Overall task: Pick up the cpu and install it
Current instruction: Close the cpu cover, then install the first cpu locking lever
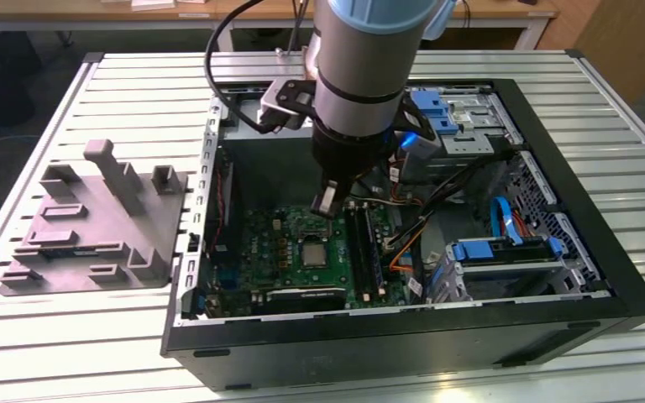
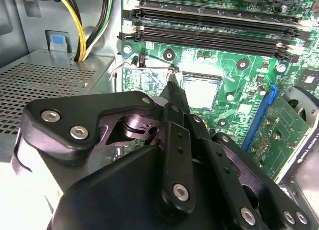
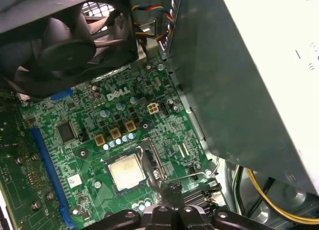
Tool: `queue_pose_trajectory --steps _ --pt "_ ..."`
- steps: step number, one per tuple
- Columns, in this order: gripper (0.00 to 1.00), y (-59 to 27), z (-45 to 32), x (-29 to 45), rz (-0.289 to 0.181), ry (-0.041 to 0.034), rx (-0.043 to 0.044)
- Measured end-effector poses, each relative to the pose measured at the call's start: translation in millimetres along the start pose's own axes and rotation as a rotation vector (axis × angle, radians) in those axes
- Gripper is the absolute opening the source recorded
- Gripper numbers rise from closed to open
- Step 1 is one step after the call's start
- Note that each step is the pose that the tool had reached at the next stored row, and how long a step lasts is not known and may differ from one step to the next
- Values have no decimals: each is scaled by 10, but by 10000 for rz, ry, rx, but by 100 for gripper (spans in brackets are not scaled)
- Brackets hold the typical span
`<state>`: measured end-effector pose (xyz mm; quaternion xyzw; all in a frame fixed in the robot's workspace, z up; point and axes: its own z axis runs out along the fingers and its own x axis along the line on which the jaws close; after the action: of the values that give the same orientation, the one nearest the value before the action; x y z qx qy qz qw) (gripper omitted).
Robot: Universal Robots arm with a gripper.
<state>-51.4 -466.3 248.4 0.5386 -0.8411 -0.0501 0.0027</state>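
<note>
Fingers: you see the gripper (image 2: 172, 88) tip narrowing to a dark point just beside the socket (image 3: 149, 162) lever; fingers (image 2: 175, 98) look pressed together with nothing between them, though you can't tell for sure from these angles.
Nearest thing: thin metal lever wire (image 3: 199, 172) at the socket edge; touching or just apart, can't tell.
Cpu look: cpu (image 3: 126, 171) is a small flat square, pale silver-grey metal top, bright in both wrist views (image 2: 201, 92).
Cpu place: you find it lying flat in the socket on the green motherboard (image 1: 289, 252), inside the open computer case (image 1: 591, 252); socket frame stands open beside it.
Cpu axis: square, so no long axis; edges run in line with the socket frame and the memory slots (image 2: 209, 28); top faces up.
Arm pose: arm (image 1: 362, 75) comes down near-vertical into the case, wrist over the board, gripper (image 1: 325, 201) pointing down next to the cpu (image 1: 313, 252).
Around: grey-purple fixture (image 1: 98, 227) on the slatted tabletop (image 1: 132, 84), at the exterior view's left, well apart from the case.
</note>
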Motion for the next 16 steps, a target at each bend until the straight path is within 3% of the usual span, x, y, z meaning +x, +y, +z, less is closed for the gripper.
queue_pose_trajectory --steps 16 --pt "11 -34 -6 76 -3 0 0"
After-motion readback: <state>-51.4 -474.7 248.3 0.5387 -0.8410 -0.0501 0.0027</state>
